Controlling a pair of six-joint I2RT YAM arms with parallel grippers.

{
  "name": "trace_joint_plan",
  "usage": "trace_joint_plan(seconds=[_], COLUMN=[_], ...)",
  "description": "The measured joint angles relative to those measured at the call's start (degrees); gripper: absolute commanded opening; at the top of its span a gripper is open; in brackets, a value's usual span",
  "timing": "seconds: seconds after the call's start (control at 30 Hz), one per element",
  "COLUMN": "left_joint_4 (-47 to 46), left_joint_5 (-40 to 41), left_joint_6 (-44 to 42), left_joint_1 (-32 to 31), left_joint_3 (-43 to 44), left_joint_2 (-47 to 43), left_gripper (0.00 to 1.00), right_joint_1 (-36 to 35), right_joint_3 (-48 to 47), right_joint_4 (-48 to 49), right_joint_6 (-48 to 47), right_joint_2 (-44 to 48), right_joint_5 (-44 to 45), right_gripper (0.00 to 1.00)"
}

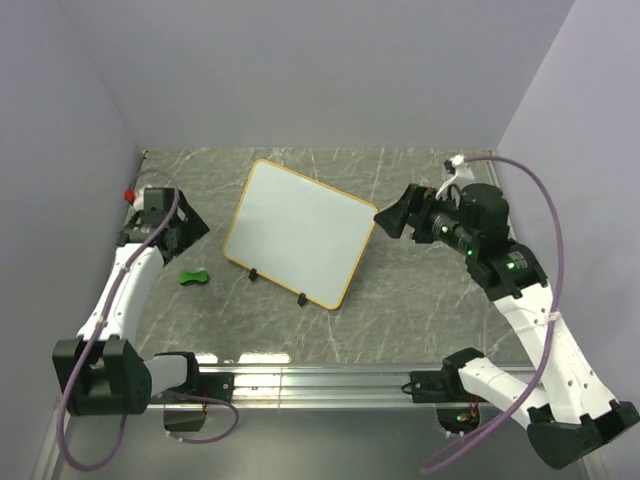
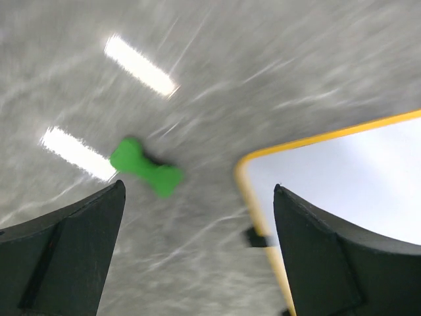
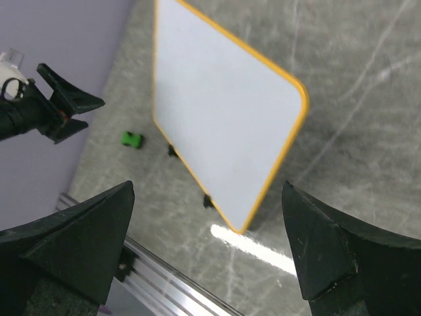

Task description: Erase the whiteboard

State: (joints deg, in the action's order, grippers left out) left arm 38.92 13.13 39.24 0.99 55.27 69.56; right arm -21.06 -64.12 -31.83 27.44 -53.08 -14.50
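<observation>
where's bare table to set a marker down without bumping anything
Widest bare patch: table between the near edge of the whiteboard, the rail and the right arm. Another strip lies between its far edge and the back wall. Crowded: left side, with the green eraser and left gripper, and the board's right corner, close by the right gripper.

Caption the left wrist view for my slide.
Open left jaws frame a green bone-shaped eraser near a corner of the yellow-framed whiteboard.

I log: whiteboard (image 1: 300, 230), plain white face, yellow-orange frame, black clip feet (image 1: 253, 274); eraser (image 1: 193, 277), bright green; worktop (image 1: 420, 300), grey marbled, pale veins (white glare bars on my left feed).
</observation>
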Motion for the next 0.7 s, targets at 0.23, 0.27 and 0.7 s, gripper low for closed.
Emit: trace_joint_plan(seconds=[0.23, 0.27, 0.7], left_joint_4=[-0.2, -0.2, 0.8], left_joint_5=[-2.3, -2.5, -1.1], left_joint_6=[0.4, 0.3, -4.9], left_joint_1=[-0.2, -0.6, -6.4], left_joint_3=[14.6, 16.1, 32.7], left_joint_2=[-5.2, -5.2, -2.4], left_gripper=[0.95, 0.96, 0.99], right_joint_1=[0.0, 0.0, 0.0], right_joint_3=[-15.9, -17.6, -24.9], right_joint_4=[0.1, 0.3, 0.9], right_joint_6=[1.7, 1.6, -0.1], right_joint_2=[-0.7, -0.7, 1.1], right_joint_5=[-0.1, -0.3, -0.6], right_gripper=[1.00, 1.00, 1.00])
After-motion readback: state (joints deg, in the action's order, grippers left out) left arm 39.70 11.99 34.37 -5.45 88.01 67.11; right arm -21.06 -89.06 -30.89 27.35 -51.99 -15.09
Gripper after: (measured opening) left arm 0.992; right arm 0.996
